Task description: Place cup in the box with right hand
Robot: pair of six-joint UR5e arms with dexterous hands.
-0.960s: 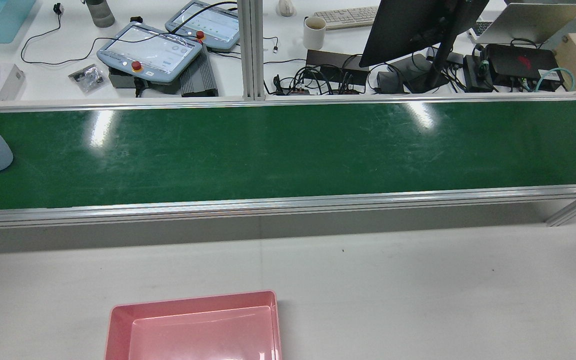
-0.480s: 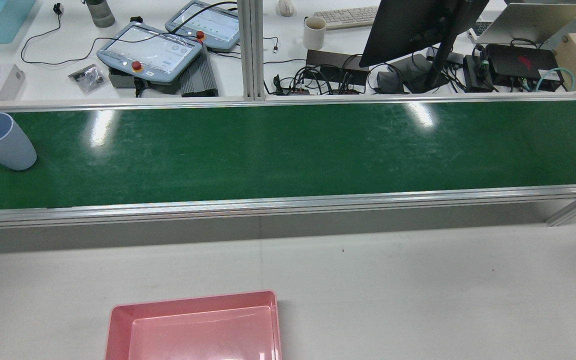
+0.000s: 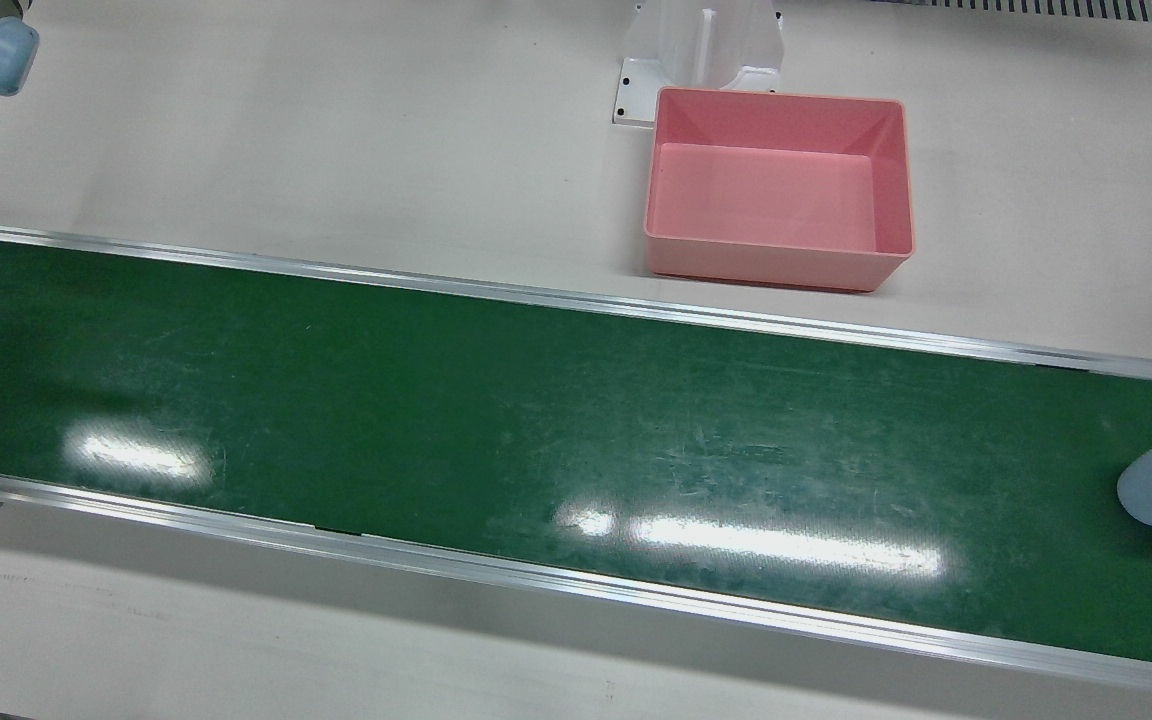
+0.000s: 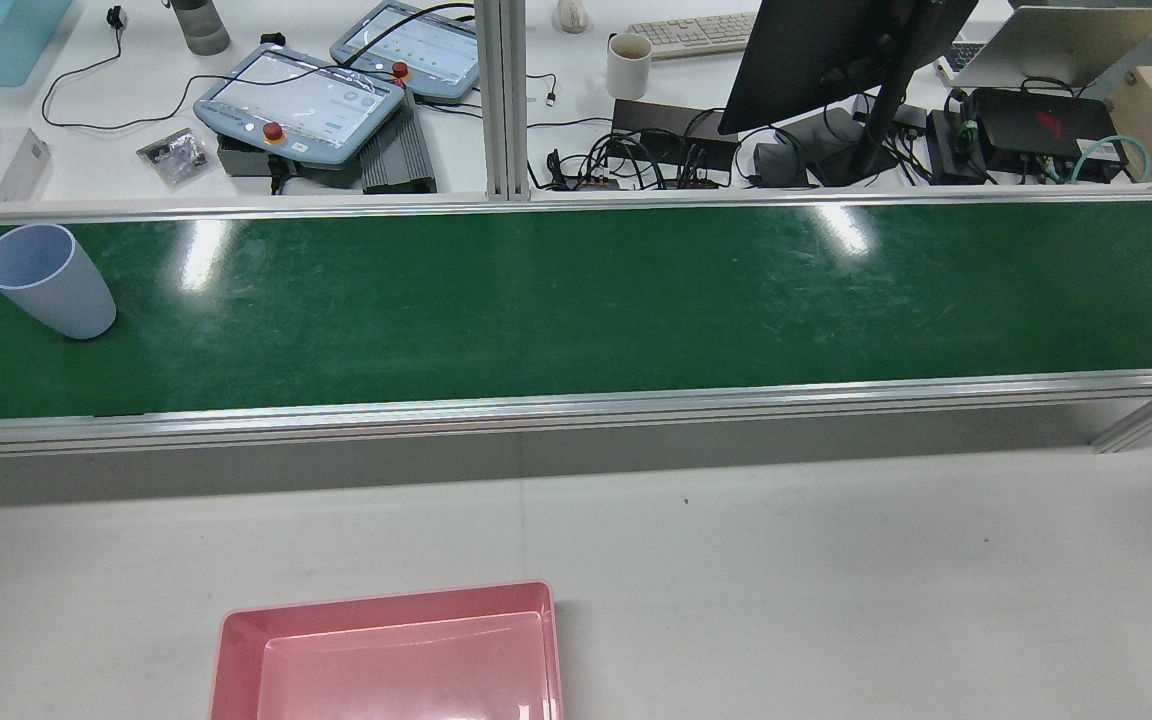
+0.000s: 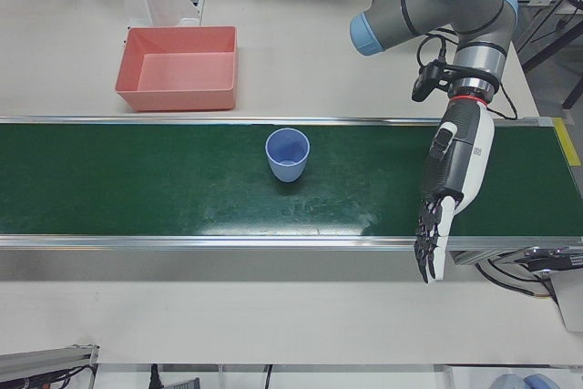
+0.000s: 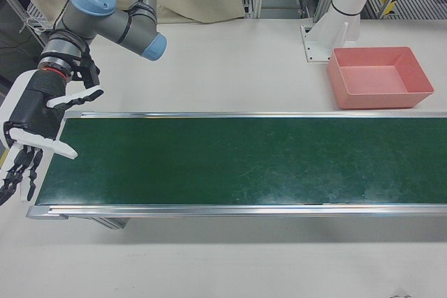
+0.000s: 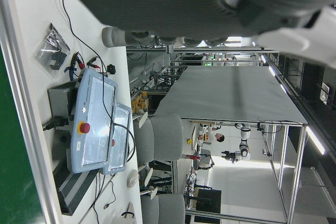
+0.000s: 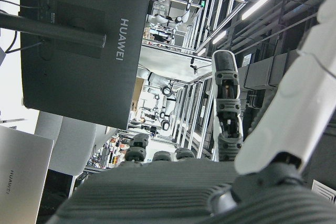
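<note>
The station holds one blue cup (image 5: 287, 154), one pink box (image 5: 178, 67), one green conveyor belt (image 5: 137, 179) and two robot hands, left hand (image 5: 450, 190) and right hand (image 6: 31, 134).

"HUAWEI" reads along the back of the dark monitor (image 8: 79, 45) in the right hand view; again, smaller, on the grey laptop lid (image 8: 21, 177) below.
</note>
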